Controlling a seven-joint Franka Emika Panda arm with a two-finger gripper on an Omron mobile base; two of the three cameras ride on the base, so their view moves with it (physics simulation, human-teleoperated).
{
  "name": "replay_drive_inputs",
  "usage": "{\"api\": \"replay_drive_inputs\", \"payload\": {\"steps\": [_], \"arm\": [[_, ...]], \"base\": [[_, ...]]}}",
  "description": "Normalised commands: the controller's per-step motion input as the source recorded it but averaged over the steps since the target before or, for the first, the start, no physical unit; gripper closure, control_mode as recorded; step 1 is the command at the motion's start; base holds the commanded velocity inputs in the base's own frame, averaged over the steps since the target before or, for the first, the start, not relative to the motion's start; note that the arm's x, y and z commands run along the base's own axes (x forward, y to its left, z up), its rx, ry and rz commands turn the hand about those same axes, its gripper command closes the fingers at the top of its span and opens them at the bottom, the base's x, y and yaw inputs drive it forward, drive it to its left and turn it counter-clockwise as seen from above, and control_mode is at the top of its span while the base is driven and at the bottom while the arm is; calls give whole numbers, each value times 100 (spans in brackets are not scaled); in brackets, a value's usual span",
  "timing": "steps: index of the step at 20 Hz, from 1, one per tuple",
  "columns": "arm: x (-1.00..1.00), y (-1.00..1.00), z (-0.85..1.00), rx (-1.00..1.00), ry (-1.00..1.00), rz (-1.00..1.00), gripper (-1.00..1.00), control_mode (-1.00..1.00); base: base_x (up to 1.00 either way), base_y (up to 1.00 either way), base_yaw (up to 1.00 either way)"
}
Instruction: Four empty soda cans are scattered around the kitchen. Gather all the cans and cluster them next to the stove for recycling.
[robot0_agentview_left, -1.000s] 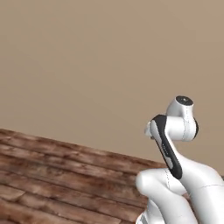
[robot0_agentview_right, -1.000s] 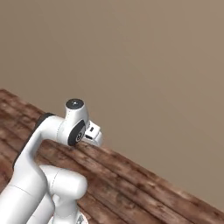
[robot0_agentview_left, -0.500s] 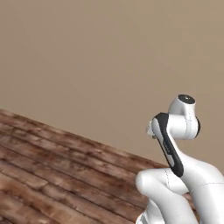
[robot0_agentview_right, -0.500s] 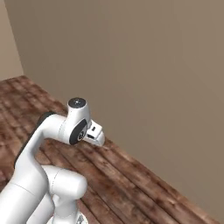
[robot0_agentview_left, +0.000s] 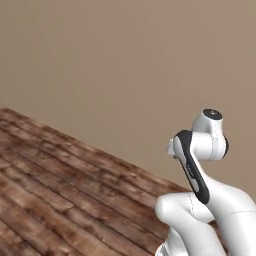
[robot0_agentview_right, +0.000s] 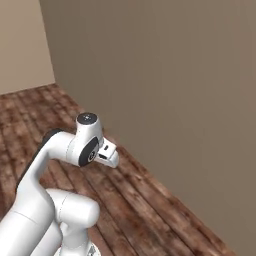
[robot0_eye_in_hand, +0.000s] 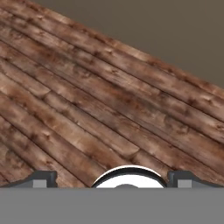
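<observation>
Our tool (robot0_eye_in_hand: 112, 180) has its two tips spread wide apart and it holds nothing. It looks down at the wood-plank floor (robot0_eye_in_hand: 87, 109), which runs up to a plain beige wall (robot0_agentview_left: 125, 65). From here we cannot tell which way any soda can or the stove lies from our tool, because all we see in front of our arm (robot0_agentview_right: 75, 150) is floor and wall. So we think the next move has to be a turn or a drive of the base to find a can, not a reach.
</observation>
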Motion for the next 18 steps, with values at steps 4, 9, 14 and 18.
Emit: {"api": "replay_drive_inputs", "payload": {"steps": [4, 9, 14, 18], "arm": [[0, 0, 0, 0, 0, 0, -100, 100], [0, 0, 0, 0, 0, 0, -100, 100], [0, 0, 0, 0, 0, 0, -100, 100], [0, 0, 0, 0, 0, 0, -100, 100]], "base": [[56, 12, 28], [65, 12, 25], [66, 6, 25], [48, 0, 28]]}}
